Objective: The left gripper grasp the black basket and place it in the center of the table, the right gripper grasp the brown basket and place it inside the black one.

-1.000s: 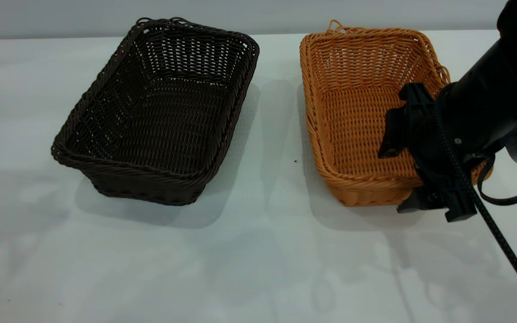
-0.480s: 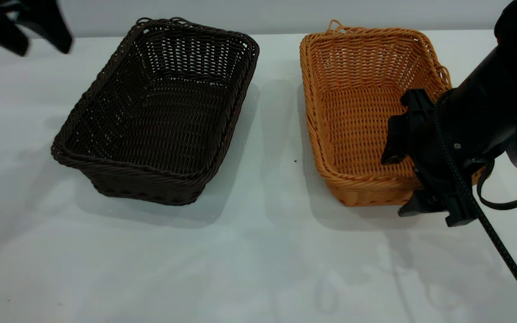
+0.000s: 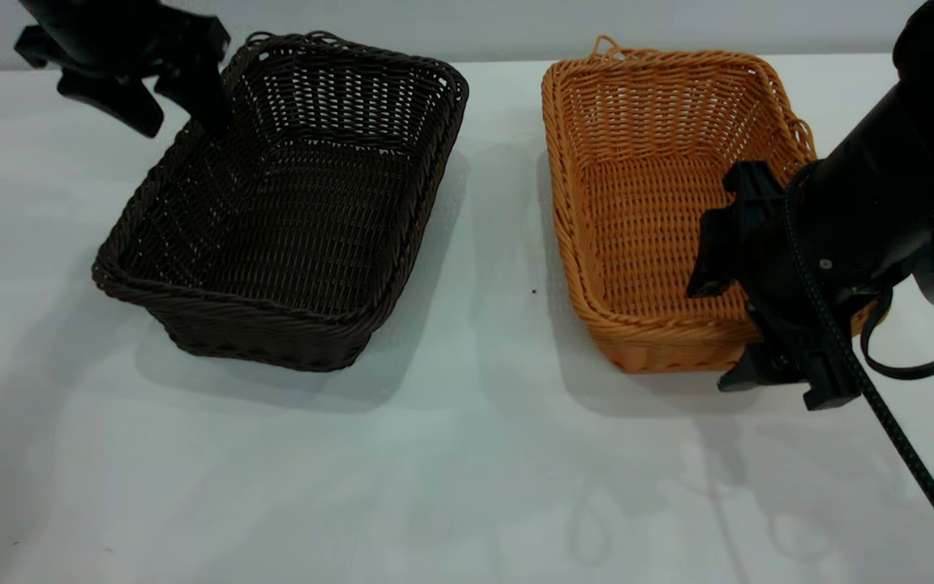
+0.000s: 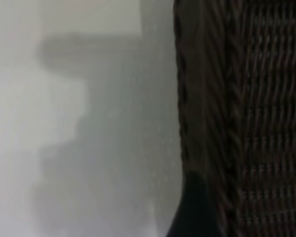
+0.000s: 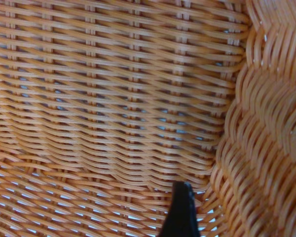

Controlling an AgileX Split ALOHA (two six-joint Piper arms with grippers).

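Both grippers at rims; left gripper (image 3: 179,101) astride black basket (image 3: 289,203); right gripper (image 3: 730,324) astride brown basket (image 3: 653,195)

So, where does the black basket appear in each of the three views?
Exterior view: the black basket stands left of centre on the table, the left gripper at its far left corner.
Left wrist view: its braided rim and wall fill the right side.
Right wrist view: not in it.
Shared landmark: the braided rim.

The black left tool (image 3: 179,113), out of view a second ago, has swept in from ten o'clock and now hangs spread over the far-left rim of the dark woven rectangular basket (image 3: 289,203).
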